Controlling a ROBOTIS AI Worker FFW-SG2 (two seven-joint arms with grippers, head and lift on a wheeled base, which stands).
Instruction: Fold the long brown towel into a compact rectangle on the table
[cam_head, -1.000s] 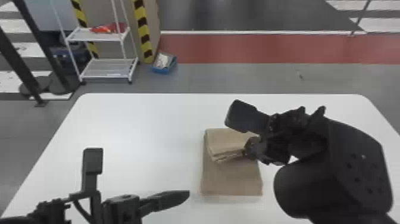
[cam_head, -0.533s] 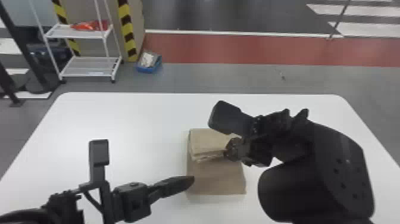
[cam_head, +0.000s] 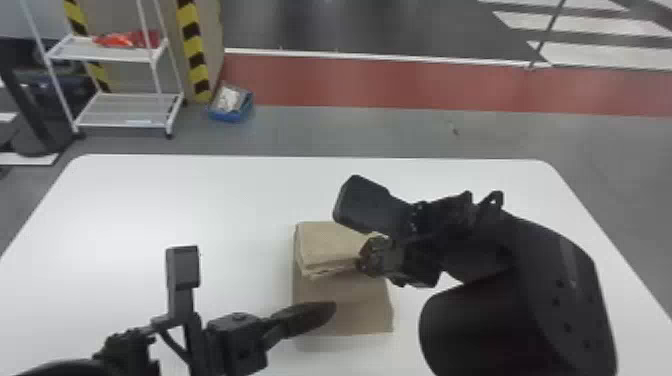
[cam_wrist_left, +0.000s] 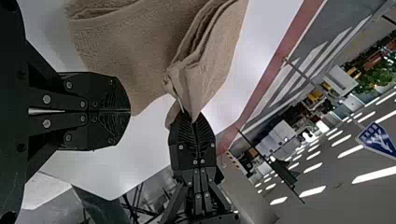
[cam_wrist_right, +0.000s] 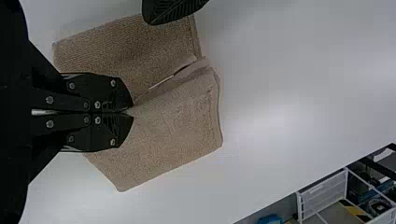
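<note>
The towel (cam_head: 355, 307) lies part-folded on the table (cam_head: 150, 200) and should handle as light and limp: grip all layers at the flap edge (cam_head: 325, 265), where the right gripper (cam_wrist_right: 132, 112) pinches firmly; the left gripper (cam_wrist_left: 130, 111) is closed, empty.

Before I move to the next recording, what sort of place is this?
Likely an industrial hall or lab workspace: yellow-and-black hazard striping beside a white wire-shelf rack, a red floor lane and white-striped floor markings.
</note>
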